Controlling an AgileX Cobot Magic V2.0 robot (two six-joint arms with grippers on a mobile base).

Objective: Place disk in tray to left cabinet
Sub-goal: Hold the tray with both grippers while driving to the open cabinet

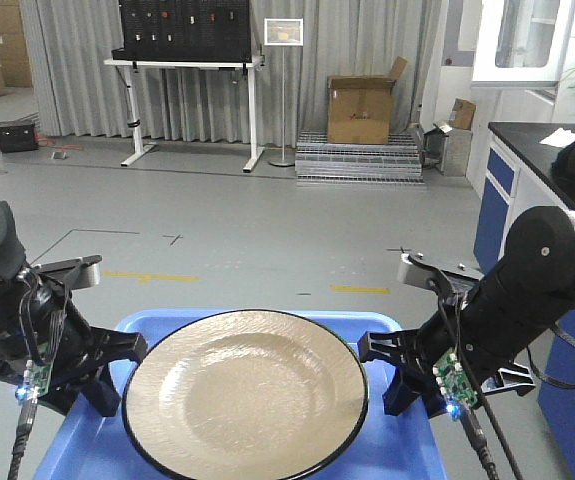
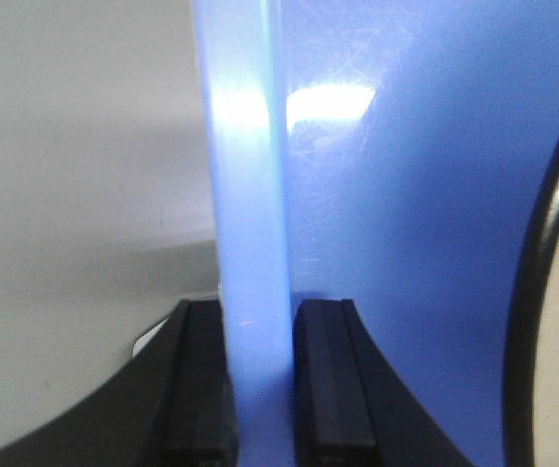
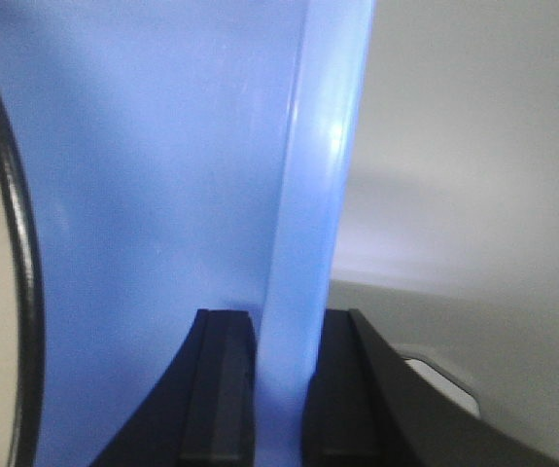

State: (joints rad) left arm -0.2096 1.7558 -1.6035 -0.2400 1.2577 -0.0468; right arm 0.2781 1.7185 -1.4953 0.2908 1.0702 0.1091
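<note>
The left claw [image 2: 260, 389] and the right claw [image 3: 281, 389] each clamp a side rim of the blue tray [image 1: 267, 317], where the disk [image 1: 245, 395] lies. Carrying seems in hand; next, it must stay level toward the left cabinet.

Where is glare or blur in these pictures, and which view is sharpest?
Left wrist view: white glare on the rim and floor of the blue rectangular plastic tray, everything soft. Right wrist view: weaker glare on the rim, equally soft. Front view: sharpest, evenly lit; the round glossy tan plate shows only mild sheen.
</note>
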